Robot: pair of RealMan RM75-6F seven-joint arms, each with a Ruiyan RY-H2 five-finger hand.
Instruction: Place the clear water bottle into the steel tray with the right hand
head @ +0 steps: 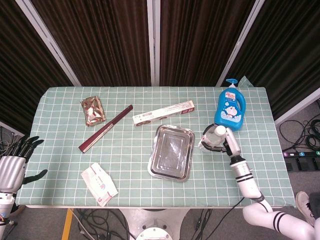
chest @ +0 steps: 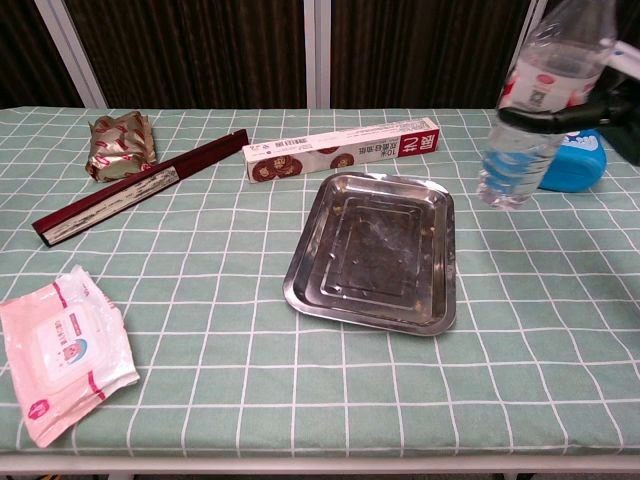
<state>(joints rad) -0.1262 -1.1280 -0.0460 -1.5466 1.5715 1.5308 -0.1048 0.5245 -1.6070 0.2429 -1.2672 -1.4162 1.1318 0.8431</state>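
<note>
Right hand grips the clear water bottle around its middle and holds it clear of the table, tilted, just beside the right rim of the steel tray. Tray lies to the robot's left of the bottle, long axis running away from the robot — the carry must go leftward. Left hand hangs spread and empty, well apart.

A shiny, mirror-smooth steel tray lies on the matt green checked cloth covering the table. The clear plastic water bottle looks thin and glossy with a paper label. The blue plastic soap bottle is smooth; the crinkled gold foil packet glints.
</note>
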